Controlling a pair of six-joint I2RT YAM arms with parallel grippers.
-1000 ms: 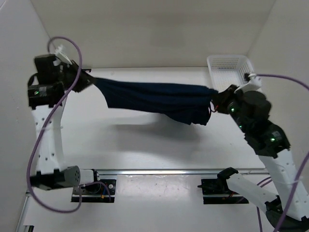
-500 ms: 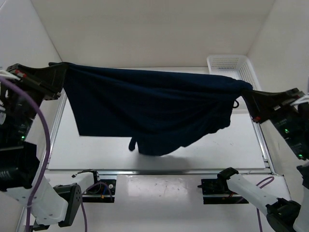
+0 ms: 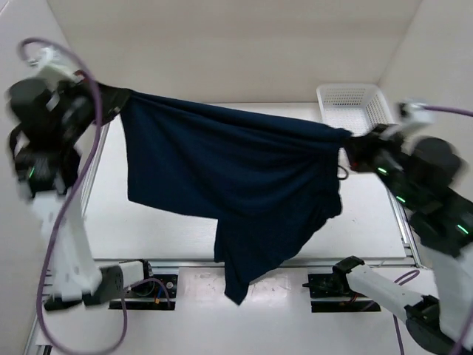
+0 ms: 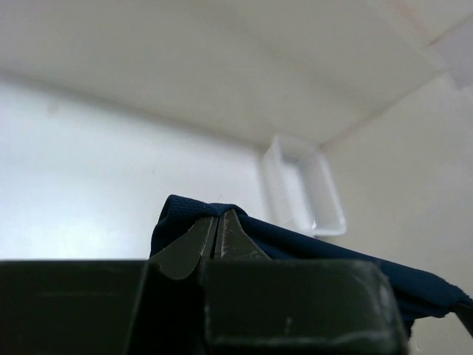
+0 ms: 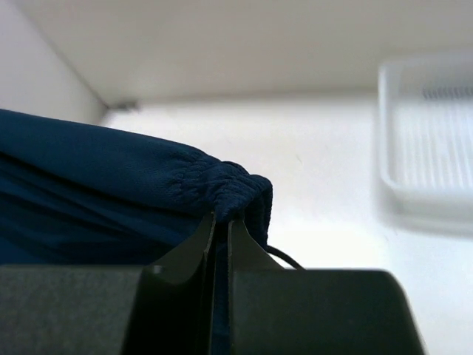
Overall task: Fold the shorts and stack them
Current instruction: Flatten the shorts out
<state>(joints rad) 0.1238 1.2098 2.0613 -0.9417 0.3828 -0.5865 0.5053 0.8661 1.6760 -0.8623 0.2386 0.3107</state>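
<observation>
**Shorts airborne, both pincers clamped – lay-down advice**

Left gripper (image 3: pixel 111 100): jaws pinched fully together on one top corner of the shorts (image 3: pixel 236 177). Right gripper (image 3: pixel 353 151): same, jaws nipped tight on the gathered waistband at the other end, drawstring loop dangling just below it. Both wrist views confirm cloth between the fingertips.

The shorts hang off the table (image 3: pixel 170 229), stretched between the two arms. The top edge sags slightly toward the right. One leg droops lower, out over the near edge by the arm bases.

My read: this is the spread-and-lay step ahead of the first fold. To do it well:
- level both ends before descending, as the left sits higher
- hold light tension across the waistband so it doesn't bunch
- carry the cloth toward the far side so the low leg lands on the table, not the base rail
- let the hems touch first, then drape the rest flat

Count: one pair of shorts, one white basket (image 3: pixel 325 103) in the far right corner, two grippers.
</observation>
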